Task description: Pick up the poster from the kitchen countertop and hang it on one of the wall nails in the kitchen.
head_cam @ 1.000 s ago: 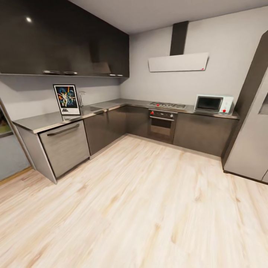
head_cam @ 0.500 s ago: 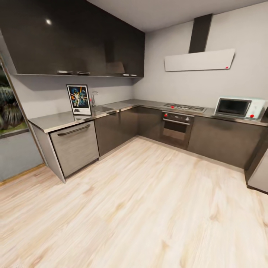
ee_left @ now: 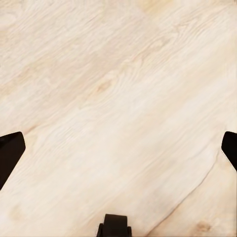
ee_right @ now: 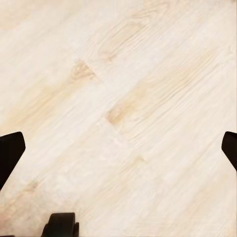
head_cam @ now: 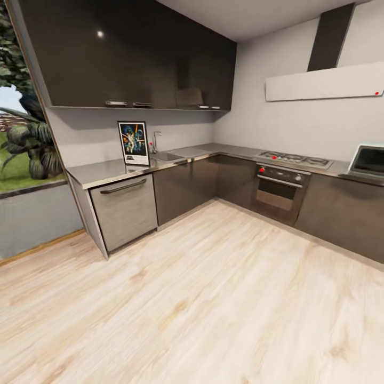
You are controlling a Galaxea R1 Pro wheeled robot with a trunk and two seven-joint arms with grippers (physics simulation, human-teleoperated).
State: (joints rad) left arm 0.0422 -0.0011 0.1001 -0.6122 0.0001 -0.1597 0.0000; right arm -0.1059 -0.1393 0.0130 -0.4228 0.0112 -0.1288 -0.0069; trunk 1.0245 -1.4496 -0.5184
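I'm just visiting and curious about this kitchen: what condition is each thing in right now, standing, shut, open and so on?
poster: upright on the kitchen countertop, away from the wall
dishwasher: door shut
oven: door shut
upper cabinets: doors shut
microwave: door shut
left gripper: open, empty, over the wooden floor
right gripper: open, empty

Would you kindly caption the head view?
Poster stands upright on the kitchen countertop beside the sink.
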